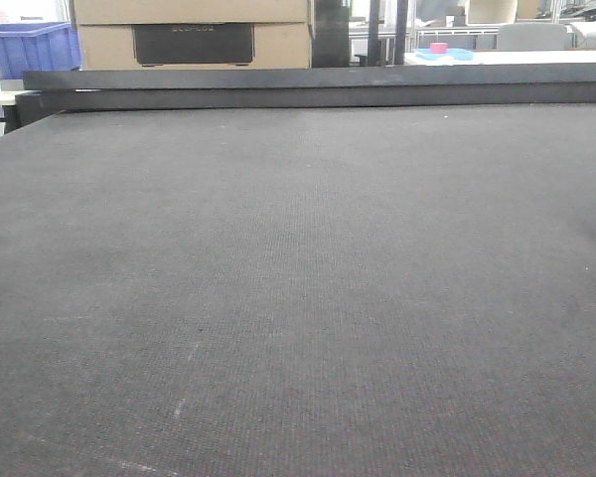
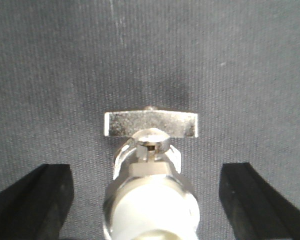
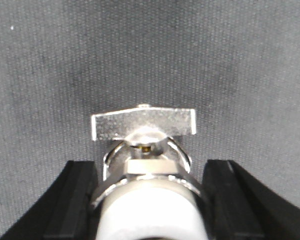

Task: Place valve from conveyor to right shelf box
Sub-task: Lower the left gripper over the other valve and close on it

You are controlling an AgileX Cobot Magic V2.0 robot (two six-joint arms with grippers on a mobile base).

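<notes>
The conveyor (image 1: 298, 278) is a wide dark grey woven belt; neither gripper nor valve shows in the front view. In the left wrist view a shiny metal valve (image 2: 150, 125) with a flat T-handle and white body lies on the belt. My left gripper (image 2: 147, 172) is open around it, and belt shows between the body and each black finger. In the right wrist view a second, similar valve (image 3: 144, 122) sits between the fingers of my right gripper (image 3: 150, 167). Those fingers press against both sides of its body. The right shelf box is out of view.
A black edge rail (image 1: 318, 84) runs along the belt's far side. Behind it stand a blue bin (image 1: 30, 45) at the left and a cardboard box (image 1: 194, 30). A white table with blue and pink items (image 1: 442, 50) is at the back right.
</notes>
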